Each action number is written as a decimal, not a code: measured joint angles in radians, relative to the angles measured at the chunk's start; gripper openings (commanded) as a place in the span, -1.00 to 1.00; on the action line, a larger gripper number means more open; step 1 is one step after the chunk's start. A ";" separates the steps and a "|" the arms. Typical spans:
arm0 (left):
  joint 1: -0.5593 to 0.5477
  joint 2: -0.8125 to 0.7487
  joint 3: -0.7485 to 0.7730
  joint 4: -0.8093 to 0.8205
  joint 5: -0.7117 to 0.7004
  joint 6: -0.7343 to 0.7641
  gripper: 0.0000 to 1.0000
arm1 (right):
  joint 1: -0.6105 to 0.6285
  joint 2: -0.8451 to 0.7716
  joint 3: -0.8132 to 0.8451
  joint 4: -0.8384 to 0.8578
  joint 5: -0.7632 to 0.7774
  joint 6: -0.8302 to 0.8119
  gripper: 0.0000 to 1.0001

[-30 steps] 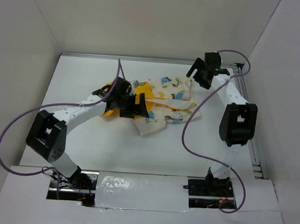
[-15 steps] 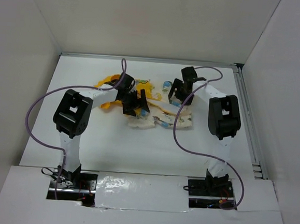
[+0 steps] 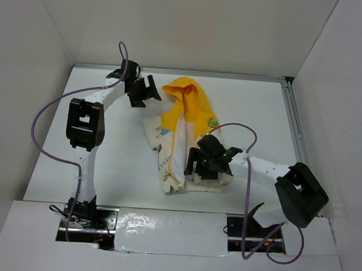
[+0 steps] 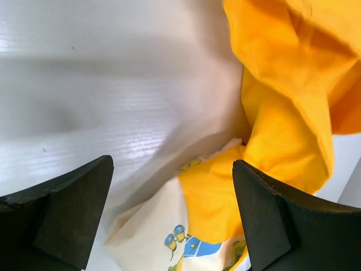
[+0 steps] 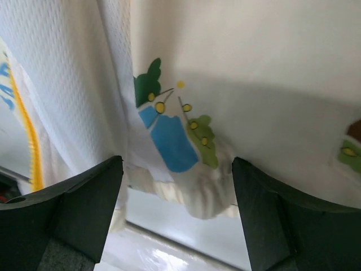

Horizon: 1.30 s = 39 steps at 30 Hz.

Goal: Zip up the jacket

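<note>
The jacket [image 3: 180, 132] lies stretched on the table [image 3: 116, 168], its yellow hood [image 3: 187, 93] just beside the left claw [image 3: 148, 94], its hem [image 3: 172, 184] under the right claw [image 3: 204, 173]. Both claws stand wide, holding nothing. I think the hem should be pinched and the front spread flat, because the zipper ends are not visible

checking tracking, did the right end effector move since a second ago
Yes. The right end effector has come from the table's far right corner toward the near edge, and is now over the jacket's hem.
</note>
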 measured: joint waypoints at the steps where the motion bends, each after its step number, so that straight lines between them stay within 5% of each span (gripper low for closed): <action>1: 0.000 -0.013 -0.002 -0.005 -0.002 0.008 0.99 | 0.030 -0.032 -0.016 -0.024 0.015 0.010 0.70; 5: -0.011 -0.177 -0.193 0.027 -0.012 0.021 0.99 | 0.095 -0.185 -0.018 -0.136 0.140 0.029 0.70; 11: -0.025 -0.658 -0.701 0.106 -0.018 -0.003 0.99 | 0.189 -0.285 0.077 -0.213 0.305 0.026 0.69; 16: -0.040 -0.900 -0.978 0.131 -0.010 -0.035 0.99 | 0.341 -0.159 0.232 -0.228 0.349 -0.021 0.65; 22: -0.048 -0.979 -1.073 0.113 -0.018 -0.051 0.99 | 0.461 0.112 0.412 -0.241 0.383 -0.072 0.54; 24: -0.048 -1.001 -1.079 0.113 -0.018 -0.052 0.99 | 0.468 0.180 0.427 -0.262 0.392 -0.070 0.37; 26: -0.047 -1.025 -1.085 0.114 -0.021 -0.053 0.99 | 0.467 0.209 0.427 -0.283 0.400 -0.064 -0.23; 29: -0.042 -1.054 -1.098 0.112 -0.028 -0.055 0.98 | 0.463 0.249 0.426 -0.347 0.419 -0.031 -0.76; 35: -0.030 -1.093 -1.113 0.088 -0.043 -0.076 0.98 | 0.461 0.242 0.449 -0.349 0.420 -0.023 -0.98; 39: -0.021 -1.150 -1.117 0.064 -0.045 -0.093 0.99 | 0.441 0.212 0.528 -0.208 0.262 -0.096 -1.00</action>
